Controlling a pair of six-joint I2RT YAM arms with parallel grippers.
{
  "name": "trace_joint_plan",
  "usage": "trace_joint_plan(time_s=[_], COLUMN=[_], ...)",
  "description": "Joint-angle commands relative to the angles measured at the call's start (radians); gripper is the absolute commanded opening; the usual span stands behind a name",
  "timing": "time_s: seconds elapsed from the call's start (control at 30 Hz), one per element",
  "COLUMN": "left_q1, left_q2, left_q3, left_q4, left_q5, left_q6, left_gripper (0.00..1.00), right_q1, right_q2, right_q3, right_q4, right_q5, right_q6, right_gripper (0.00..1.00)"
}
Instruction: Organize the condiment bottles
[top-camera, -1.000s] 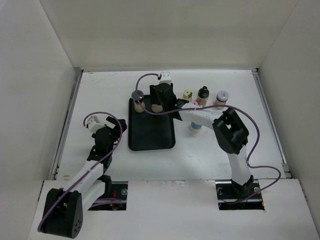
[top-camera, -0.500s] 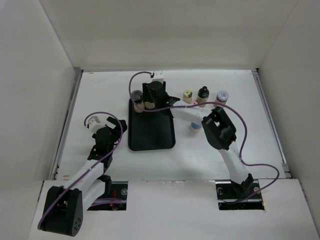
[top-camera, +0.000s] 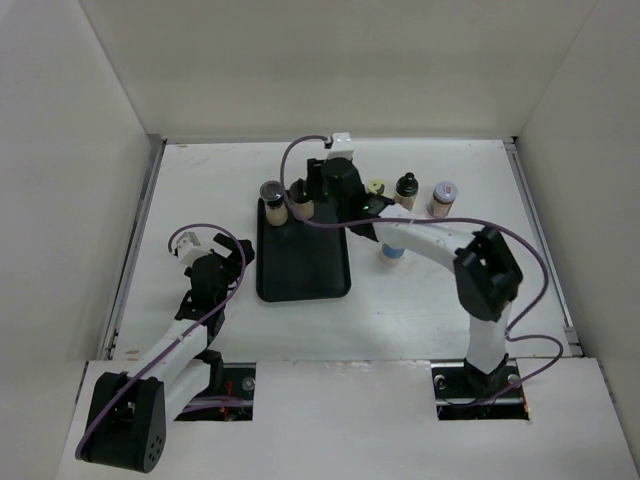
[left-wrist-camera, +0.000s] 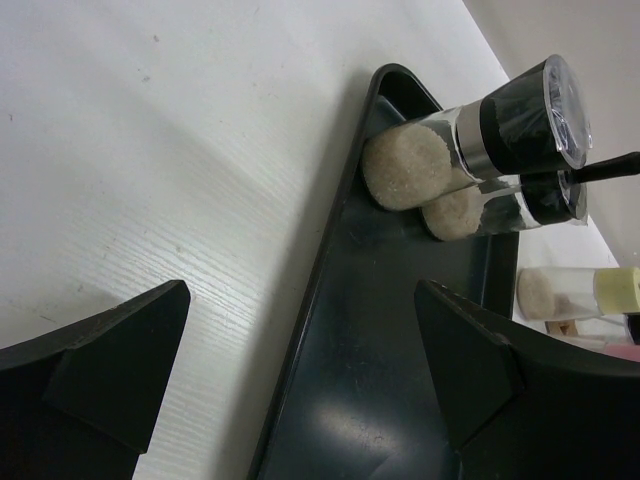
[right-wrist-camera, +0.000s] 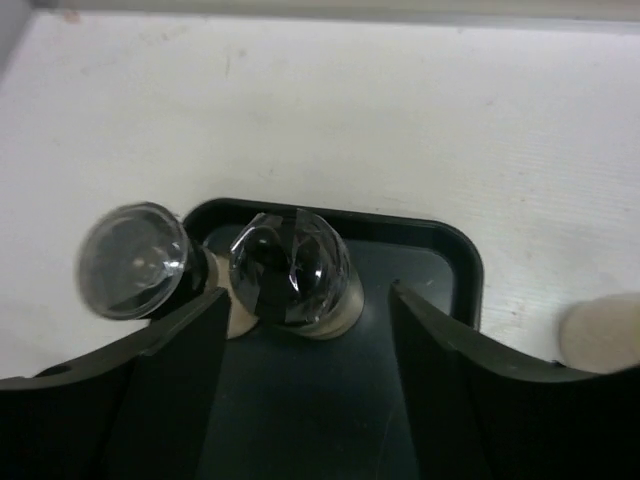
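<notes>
Over far end of tray (right-wrist-camera: 465, 262): right tool (right-wrist-camera: 307, 310) parted, gripping nothing; black-capped jar (right-wrist-camera: 290, 262) between fingertips (right-wrist-camera: 200, 322), untouched.

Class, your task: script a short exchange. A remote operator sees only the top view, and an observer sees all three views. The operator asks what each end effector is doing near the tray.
Operator: From above, the arm hides it. Does the right end effector hold a jar?
Observer: No. The right wrist view shows it open, with the dark-capped jar standing free on the tray by its fingertips.
Operator: And the left end effector?
Observer: The left wrist view shows it open, with nothing between its fingers.
</notes>
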Motion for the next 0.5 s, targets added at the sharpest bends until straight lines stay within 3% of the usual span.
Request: trace_joint_plan(time_s=[0.0, 0.07, 0.13, 0.2, 0.37, 0.47], left_q1=[0.005, 0.002, -0.003, -0.005, -0.006, -0.002], left_q2=[-0.01, -0.017, -0.004, 0.007, 0.032, 0.018], left_q3=[0.005, 0.002, 0.007, 0.01, 0.013, 0.008], left_q4=[0.04, 0.046, 0.046, 0.046, 0.062, 0.06], left_q5=[0.017, 0.01, 0.007, 0.019, 0.022, 0.025], left_q6=[0.004, 0.004, 0.004, 0.003, 0.0, 0.0], left_gripper=[1.0, 1.0, 1.0, 1.0, 1.0, 1.0], right_q1=[-0.061, -0.109, -0.167, -0.213, -0.265, -0.276], right_q2=[-0.2, -0.267, -0.297, -0.288, -0.225, -0.18], right_q3=[-0.096, -0.178, -0.22, -0.217, -0.183, -0.147], right_q4=[0.075, 0.07, 0.035, -0.04, -0.114, -0.145], right_q5=[0.016, 0.019, 0.006, -0.007, -0.102, -0.126], right_q6=[-0.019, -0.031, -0.044, -0.059, -0.107, -0.113], right_gripper=[0.61, 0.45, 0.42, 0.46, 0.69, 0.75])
